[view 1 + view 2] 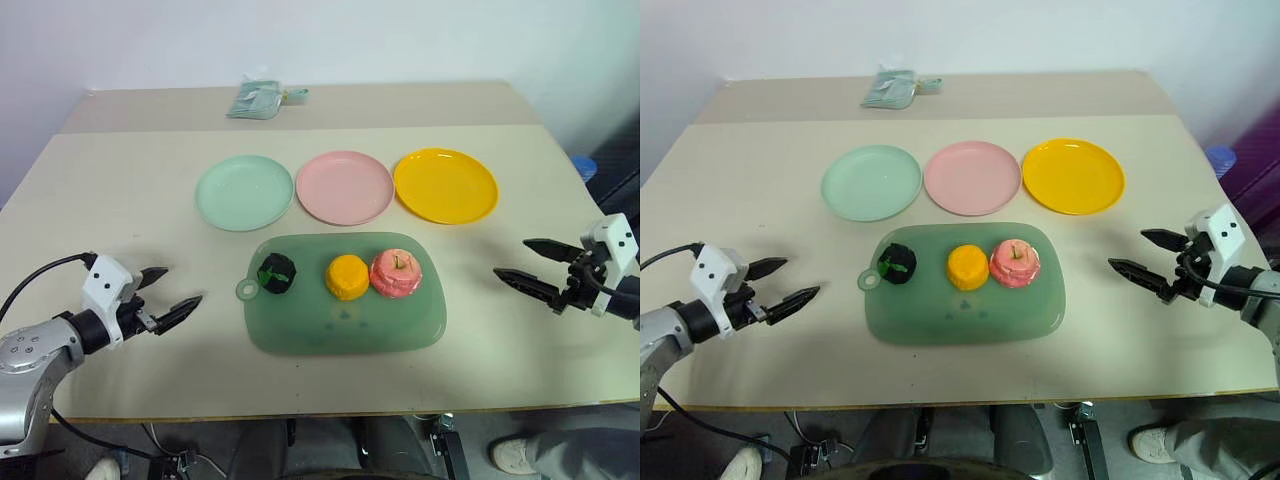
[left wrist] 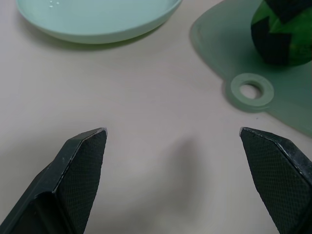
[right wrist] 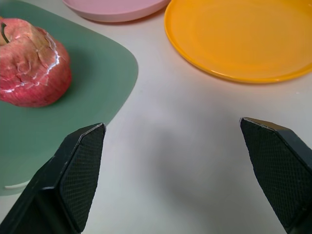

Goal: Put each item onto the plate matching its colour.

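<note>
Three toy foods sit in a row on a green mat (image 1: 345, 325): a dark green-black lump (image 1: 277, 273), an orange-yellow lump (image 1: 347, 277) and a pink apple (image 1: 396, 272). Behind the mat lie a mint green plate (image 1: 244, 192), a pink plate (image 1: 345, 187) and a yellow plate (image 1: 446, 185), all bare. My left gripper (image 1: 172, 290) hovers open over the table left of the mat, empty. My right gripper (image 1: 520, 263) hovers open to the right of the mat, empty. The left wrist view has the dark lump (image 2: 285, 29); the right wrist view has the apple (image 3: 31, 61).
A pale green packet (image 1: 258, 100) lies at the far edge of the table. The mat has a ring tab (image 1: 247, 290) on its left side. The table's front edge runs nearer the camera than both grippers.
</note>
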